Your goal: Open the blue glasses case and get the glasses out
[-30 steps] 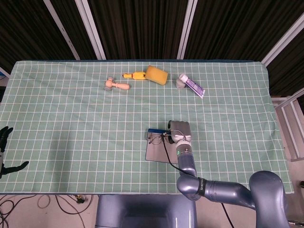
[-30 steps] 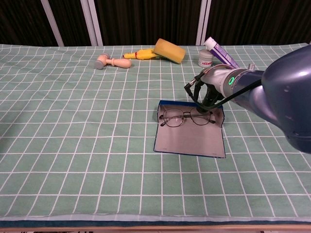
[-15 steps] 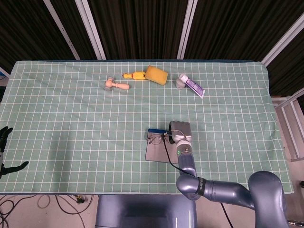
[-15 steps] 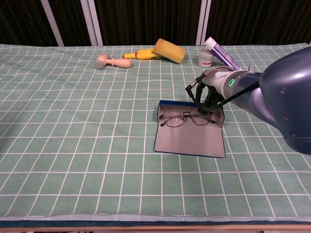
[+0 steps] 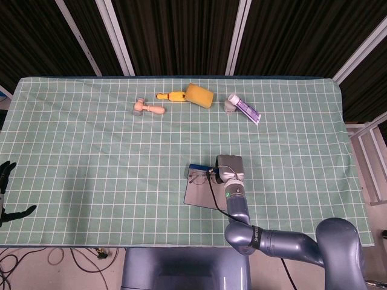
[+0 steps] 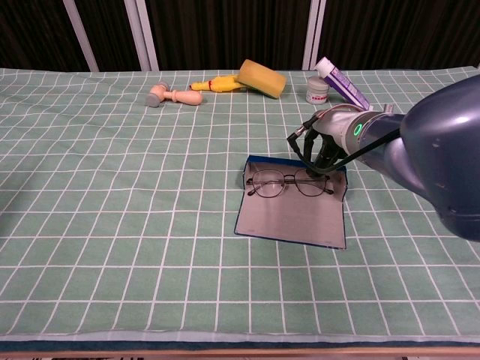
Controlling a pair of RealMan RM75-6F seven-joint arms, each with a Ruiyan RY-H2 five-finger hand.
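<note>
The blue glasses case [image 6: 289, 219] lies open on the green checked cloth, its grey lid spread flat toward the front edge; in the head view the case [image 5: 202, 194] sits right of the middle near the front. Thin-rimmed glasses [image 6: 279, 182] rest across its back half and show small in the head view [image 5: 198, 177]. My right hand [image 6: 319, 146] reaches down at the glasses' right end, its dark fingers [image 6: 309, 154] closed on the case's back edge there. From above, the right hand [image 5: 230, 168] is mostly hidden under its own wrist. My left hand [image 5: 6, 193] hangs off the table's left edge, fingers apart, holding nothing.
Along the back of the table lie a wooden mallet [image 6: 171, 94], a yellow toy [image 6: 210, 85], a yellow sponge [image 6: 262, 78], a small jar [image 6: 316, 93] and a toothpaste tube [image 6: 341, 81]. My right forearm [image 6: 427, 150] fills the right side of the chest view.
My right hand has edged slightly to the right at the glasses' end, and the case's lid has shifted a little on the cloth. The left hand has stayed still.
</note>
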